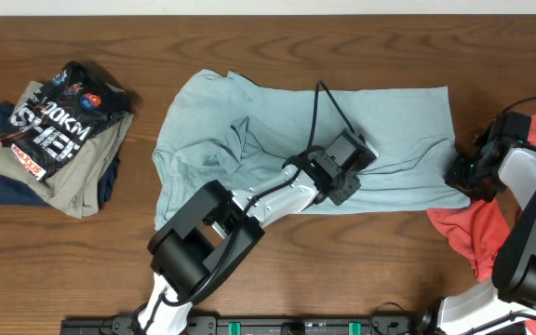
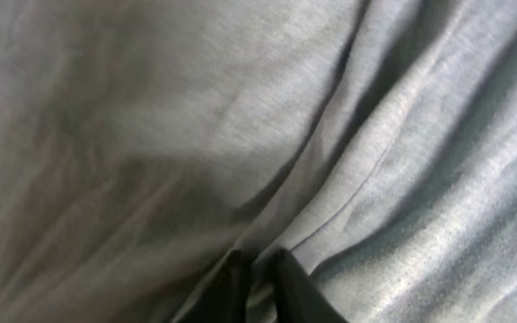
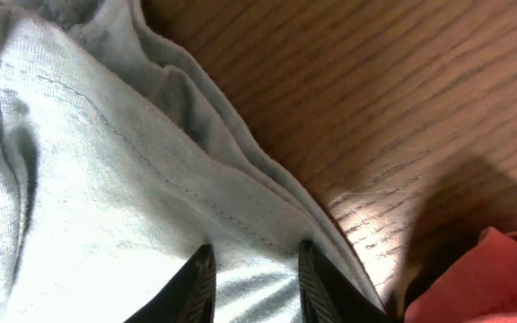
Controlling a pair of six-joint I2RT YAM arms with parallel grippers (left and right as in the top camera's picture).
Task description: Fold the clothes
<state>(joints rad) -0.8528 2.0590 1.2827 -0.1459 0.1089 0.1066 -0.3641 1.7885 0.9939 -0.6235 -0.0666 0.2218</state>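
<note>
1. Position of the work. The pale blue-grey T-shirt (image 1: pixel 389 121) lies spread across the middle of the table (image 1: pixel 249 37), long side running left to right, with loose creases at its left end. A coral-red garment (image 1: pixel 468 237) lies bunched at the near right, just beside the shirt's near right corner. A stack of folded clothes (image 1: pixel 54 140) sits well apart at the far left.

2. State of my fingers. My left gripper (image 2: pixel 258 274) is down on the middle of the shirt, toward its near edge. Its fingers stand very narrow, with a thin ridge of cloth pinched between them. My right gripper (image 3: pixel 254 278) is at the shirt's right edge. Its fingers stand partly apart, the cloth lies flat beneath them, and I judge this no grip.

3. Handling. Expect thin, light, limp knit. It will not hold a shape, and it will sag and drag between two holds.

4. Where to take hold. Pinch at hems and corners, where the doubled cloth gives the fingers bulk. Check that a mid-panel pinch takes all the layers meant, or the fold will come out skewed.
</note>
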